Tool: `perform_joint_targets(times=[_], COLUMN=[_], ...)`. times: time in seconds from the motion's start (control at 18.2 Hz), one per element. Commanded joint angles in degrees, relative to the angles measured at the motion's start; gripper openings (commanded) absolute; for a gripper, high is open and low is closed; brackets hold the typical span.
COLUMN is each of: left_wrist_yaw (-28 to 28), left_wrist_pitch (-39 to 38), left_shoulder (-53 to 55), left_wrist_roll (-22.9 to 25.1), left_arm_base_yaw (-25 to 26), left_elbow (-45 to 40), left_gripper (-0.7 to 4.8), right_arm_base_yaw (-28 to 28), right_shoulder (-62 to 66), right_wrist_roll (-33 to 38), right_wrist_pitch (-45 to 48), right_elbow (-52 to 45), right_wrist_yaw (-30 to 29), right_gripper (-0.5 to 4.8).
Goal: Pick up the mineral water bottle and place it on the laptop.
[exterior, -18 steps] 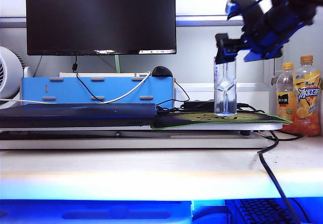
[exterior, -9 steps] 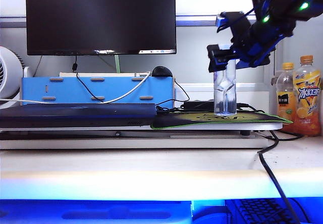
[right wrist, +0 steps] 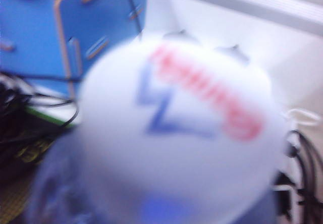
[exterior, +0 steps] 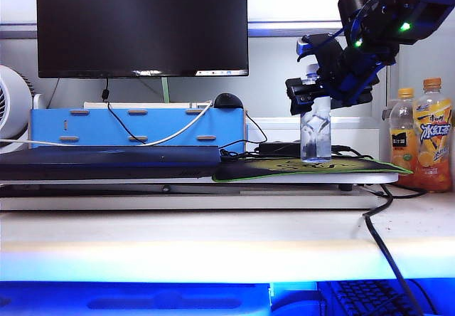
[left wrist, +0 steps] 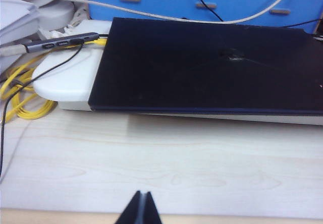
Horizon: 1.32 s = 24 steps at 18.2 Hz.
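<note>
Blurring right wrist view: mineral water bottle (right wrist: 176, 133); right gripper (exterior: 307, 74) fingers unseen.

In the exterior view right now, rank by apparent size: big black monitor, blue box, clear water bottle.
1. Big black monitor
2. Blue box
3. Clear water bottle, partly hidden by the right claw

Bright, cool light fills the exterior view; the white wall behind the monitor (exterior: 142, 24) is washed out, and a blue glow lines the lower edge beneath the pale counter (exterior: 213, 248). The left wrist view is evenly lit and fairly sharp, the laptop (left wrist: 207, 65) lid showing faint sheen. The right wrist view is badly out of focus: the mineral water bottle (right wrist: 176, 133) fills it as a white blur with smeared red and blue lettering.
</note>
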Motion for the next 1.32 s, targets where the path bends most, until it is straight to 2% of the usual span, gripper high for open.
perform_joint_targets(times=[0.05,0.16,0.27,0.38,0.82,1.04,1.32], left_wrist_yaw=[0.15,0.15,0.15,0.15,0.15,0.17,0.15], left_wrist_pitch=[-0.09,-0.11,-0.09,-0.09,-0.11,-0.09,-0.11], left_shoulder=[-0.11,-0.11,-0.11,-0.11,-0.11,-0.11,-0.11], left_wrist_roll=[0.09,0.07,0.09,0.09,0.09,0.07,0.09], left_arm_base_yaw=[0.02,0.02,0.02,0.02,0.02,0.02,0.02], left_elbow=[0.0,0.0,0.0,0.0,0.0,0.0,0.0], left_gripper=[-0.02,-0.02,-0.02,-0.02,-0.02,-0.02,-0.02], right_arm_base_yaw=[0.02,0.02,0.22,0.37,0.79,2.38,9.7], right_shoulder=[-0.13,-0.15,-0.2,-0.22,-4.26,-7.8,-7.89], right_wrist_roll=[-0.26,-1.81,-1.9,-1.9,-1.81,-0.46,1.66], right_wrist_pitch=[0.98,1.4,1.88,1.97,6.47,5.62,1.75], right_elbow=[0.26,0.26,0.26,0.26,2.49,8.55,17.99], right_wrist_yaw=[4.79,5.14,5.07,4.31,2.14,-4.31,-13.94], right_gripper=[4.79,4.79,2.19,0.65,0.62,0.62,0.62])
